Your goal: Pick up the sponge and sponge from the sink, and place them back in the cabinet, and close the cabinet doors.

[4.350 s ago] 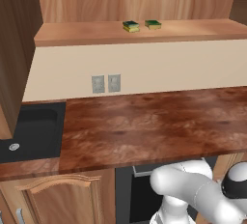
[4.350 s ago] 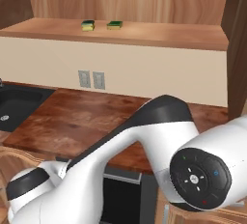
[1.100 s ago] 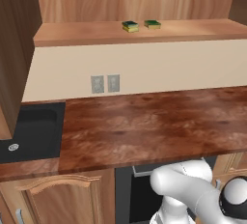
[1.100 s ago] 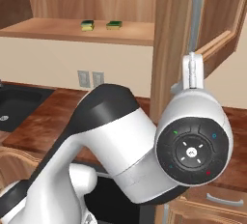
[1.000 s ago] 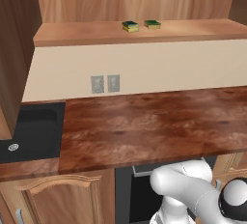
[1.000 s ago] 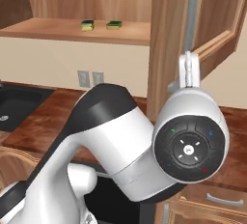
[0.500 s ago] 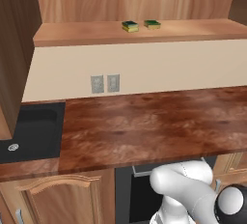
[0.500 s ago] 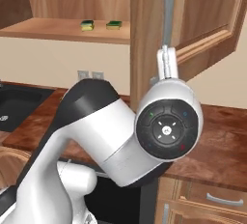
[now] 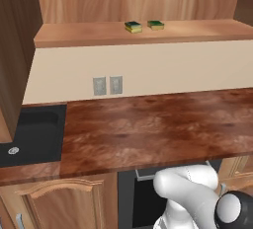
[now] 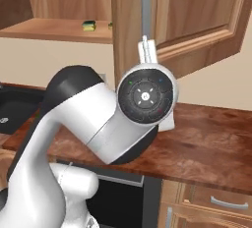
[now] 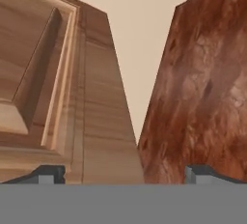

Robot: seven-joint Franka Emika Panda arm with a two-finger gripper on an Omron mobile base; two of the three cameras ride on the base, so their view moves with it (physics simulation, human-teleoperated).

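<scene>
A: How does the gripper stand?
B: Jaws spread wide, nothing between them. In the hand view its two dark fingertips sit far apart at the bottom, with the edge of a cabinet door rising between them.

A: And that door?
B: It stands upright, its long axis vertical, and swung out from the cabinet. In the right base view the door hangs open at an angle above the counter, raised panel showing, with the arm's wrist just beside its lower edge. The hand view has the panelled face to the left of the edge and the reddish counter to the right.

A: Where are the sponges?
B: Both lie flat on the cabinet shelf, green side up, side by side and a little apart: one sponge, the other sponge. Their long axes run roughly along the shelf.

A: The sink?
B: The black sink lies at the left end of the counter, below and well left of the sponges.
</scene>
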